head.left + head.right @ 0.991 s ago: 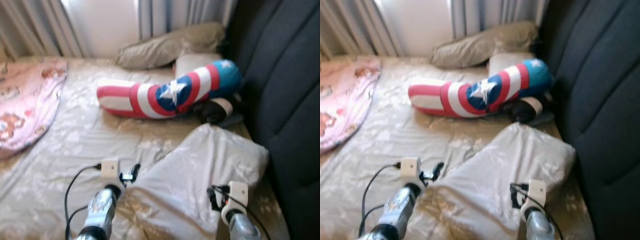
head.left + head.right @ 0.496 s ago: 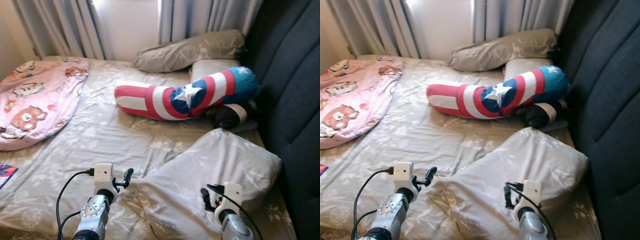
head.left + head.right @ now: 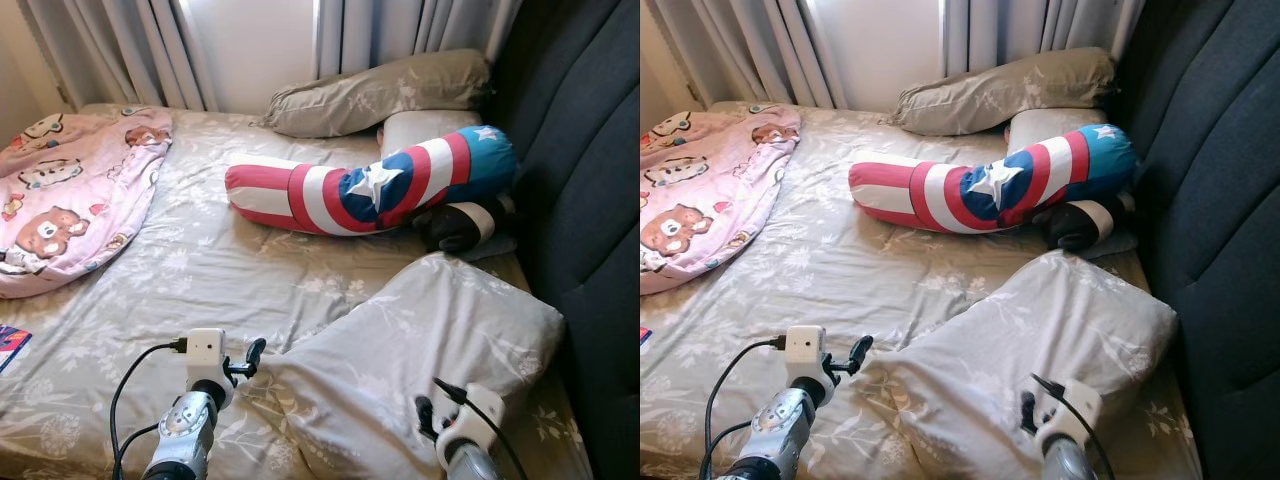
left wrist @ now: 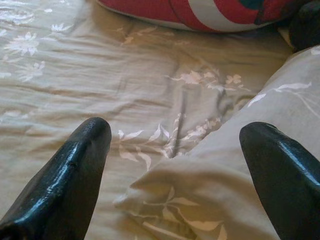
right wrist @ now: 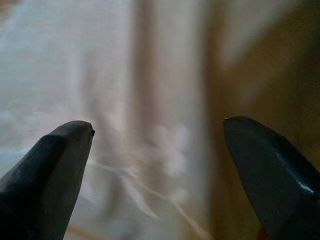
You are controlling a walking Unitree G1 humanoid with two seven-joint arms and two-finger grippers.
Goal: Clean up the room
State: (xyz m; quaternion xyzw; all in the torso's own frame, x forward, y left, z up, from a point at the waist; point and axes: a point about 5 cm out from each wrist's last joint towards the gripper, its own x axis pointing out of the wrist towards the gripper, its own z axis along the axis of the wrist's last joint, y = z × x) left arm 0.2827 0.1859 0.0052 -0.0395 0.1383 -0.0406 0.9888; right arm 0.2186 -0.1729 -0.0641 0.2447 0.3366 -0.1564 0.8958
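A grey floral pillow (image 3: 430, 340) lies askew on the near right of the bed. My left gripper (image 3: 251, 354) sits at its left corner. In the left wrist view that gripper (image 4: 177, 132) is open, and the pillow's corner (image 4: 200, 200) lies between the two black fingers without being pinched. My right gripper (image 3: 428, 416) hovers over the pillow's near edge. The right wrist view is blurred, with the gripper (image 5: 159, 127) open over pale pillow fabric (image 5: 150, 75).
A long red, white and blue star bolster (image 3: 370, 185) lies across the bed. Behind it is another grey pillow (image 3: 380, 95), and a black-and-white soft thing (image 3: 460, 225) lies beside it. A pink bear blanket (image 3: 70, 200) is heaped at left. The dark padded headboard (image 3: 590, 180) runs along the right.
The camera has swung and steadied, so the whole scene has shifted. My right gripper has dropped lower and back toward me over the pillow. The left gripper stays at the pillow's corner.
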